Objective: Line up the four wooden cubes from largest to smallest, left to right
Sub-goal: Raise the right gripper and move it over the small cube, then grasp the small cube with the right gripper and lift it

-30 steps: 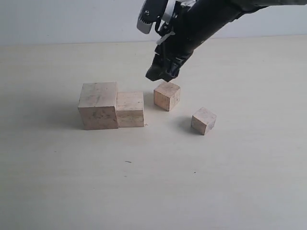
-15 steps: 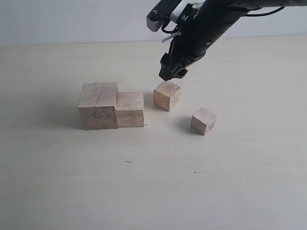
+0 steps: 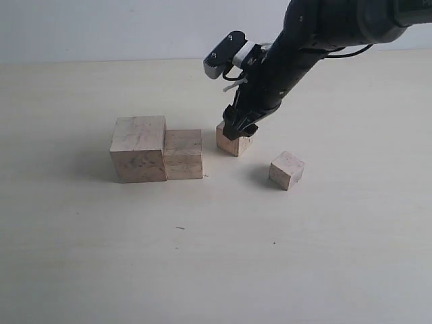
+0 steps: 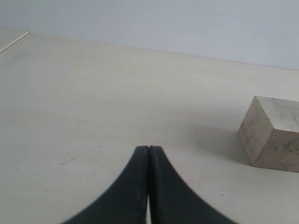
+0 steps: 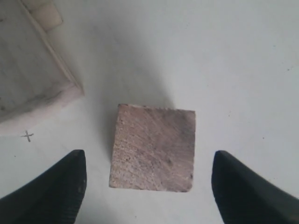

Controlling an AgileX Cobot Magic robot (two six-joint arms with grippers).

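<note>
One cube, the third cube [image 3: 233, 146], is sitting on the desk [image 3: 202, 256] near the second cube [image 3: 183, 154], not touching. Right jaws are coming down around it, spread wide, getting ready to grab.

Bright, soft, even light, probably from right; faint shadows left of largest cube [image 3: 138, 148]; left claw [image 4: 148, 150] slightly blurred.

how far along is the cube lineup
Done: the largest cube and second cube sit touching at the left. In hand: the open right gripper straddles the third cube, not yet gripping it. Left: placing it beside the pair, then the smallest cube.
</note>
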